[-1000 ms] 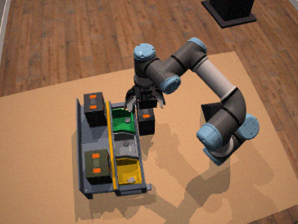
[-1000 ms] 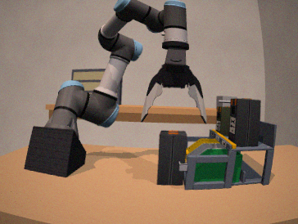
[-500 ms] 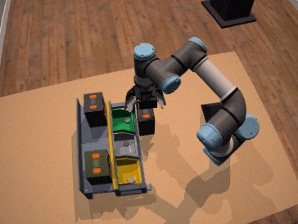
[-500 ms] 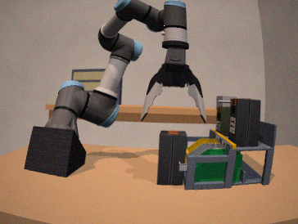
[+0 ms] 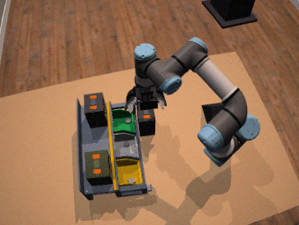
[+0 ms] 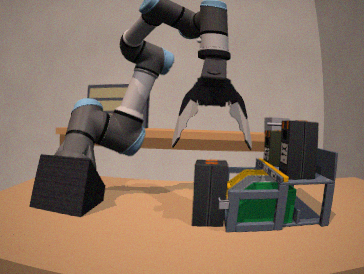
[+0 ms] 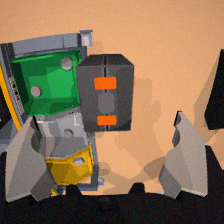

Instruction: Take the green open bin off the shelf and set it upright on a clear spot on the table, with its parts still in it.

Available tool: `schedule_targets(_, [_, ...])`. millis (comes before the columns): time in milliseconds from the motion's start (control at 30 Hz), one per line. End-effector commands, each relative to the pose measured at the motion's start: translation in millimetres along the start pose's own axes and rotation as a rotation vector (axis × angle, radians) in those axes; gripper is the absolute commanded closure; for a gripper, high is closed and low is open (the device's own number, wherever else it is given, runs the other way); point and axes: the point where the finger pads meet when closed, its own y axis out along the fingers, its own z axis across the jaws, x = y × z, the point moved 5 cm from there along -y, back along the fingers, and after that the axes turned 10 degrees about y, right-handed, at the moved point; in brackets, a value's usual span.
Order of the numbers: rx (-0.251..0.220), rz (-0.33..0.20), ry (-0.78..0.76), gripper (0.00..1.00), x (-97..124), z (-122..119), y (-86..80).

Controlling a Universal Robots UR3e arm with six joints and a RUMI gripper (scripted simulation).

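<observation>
The green open bin [image 5: 124, 121] sits in the grey shelf [image 5: 111, 148] at its far end, with two small grey parts inside. It also shows in the wrist view [image 7: 47, 85] and in the exterior view [image 6: 257, 202]. My gripper [image 6: 211, 137] is open and empty, pointing down high above the bin and the dark box [image 5: 146, 121] that stands right beside the bin. In the wrist view the dark box [image 7: 106, 92] with orange marks is between the fingers' line of sight, touching the shelf edge.
The shelf also holds a grey bin [image 5: 126, 148], a yellow bin [image 5: 129, 172] and two dark boxes [image 5: 95, 108] [image 5: 98, 167]. The arm's base [image 6: 65, 185] stands on the table on the other side. A dark block [image 5: 230, 12] stands on the floor.
</observation>
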Motion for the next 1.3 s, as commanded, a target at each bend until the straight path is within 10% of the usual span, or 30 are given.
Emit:
schedule_targets(0, [-0.002, 0.002, 0.0, 0.0, 0.0, -0.2, -1.0])
schedule_targets(767, [-0.002, 0.002, 0.0, 0.0, 0.7, 0.1, -1.5])
schedule_targets(933, [-0.002, 0.002, -0.26, 0.0, 1.7, 0.6, -2.2])
schedule_targets(1267, [-0.002, 0.002, -0.26, 0.0, 1.7, 0.6, -2.2])
